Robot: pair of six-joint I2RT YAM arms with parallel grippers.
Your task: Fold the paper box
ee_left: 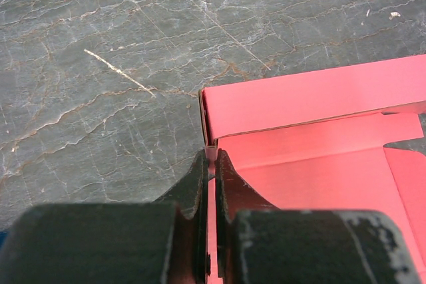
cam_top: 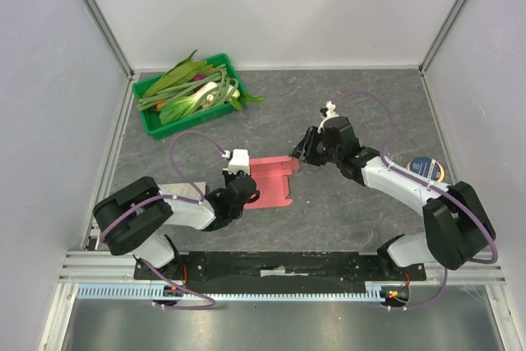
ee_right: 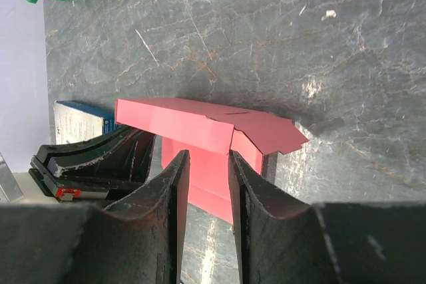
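Vegetables (cam_top: 193, 92) in green tray (cam_top: 151, 126)

L arm (cam_top: 177, 211): lower left, folded low; left gripper (ee_left: 212, 159) pinched on paper box (ee_left: 319, 184) edge. R arm (cam_top: 394, 177): lower right, stretched to centre; right gripper (ee_right: 205, 164) jaws apart.

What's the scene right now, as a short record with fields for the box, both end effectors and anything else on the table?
paper box: pink, partly folded, one side panel raised
left end effector: shut on the box's left edge
right end effector: jaws apart at the box's right flap
green tray: far left, holding leafy vegetables
booklet: white-and-blue, left of the box
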